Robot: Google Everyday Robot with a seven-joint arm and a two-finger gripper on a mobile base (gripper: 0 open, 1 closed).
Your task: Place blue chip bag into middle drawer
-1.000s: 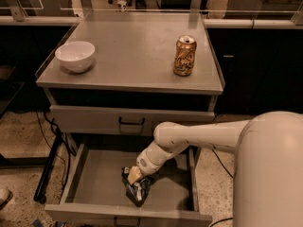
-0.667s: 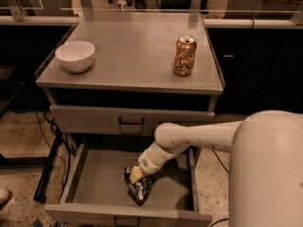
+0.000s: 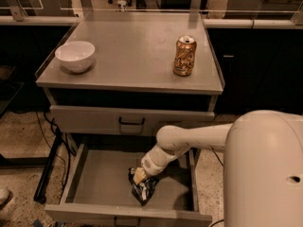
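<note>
1. Gripper (image 3: pixel 138 176) is down inside the mid drawer (image 3: pixel 94 178), right of centre, right at the top of the bag (image 3: pixel 143 192). It has hold of the bag, but how far open it is can't be told.
2. Bag is held low in the drawer, towards the front-right, crumpled, dark blue w/ white patches. It's apart from the drawer sides.
3. Mid drawer is pulled out, grey floor bare on the left half.
4. Arm (image 3: pixel 189 138) reaches in from the right, angled down-left into the drawer.
5. Upper drawer (image 3: pixel 131 121) is closed, black handle at the front.
6. On the surface (image 3: pixel 132 46): white bowl (image 3: pixel 75 56) at left, gold-brown can (image 3: pixel 184 56) upright at right, well apart.
</note>
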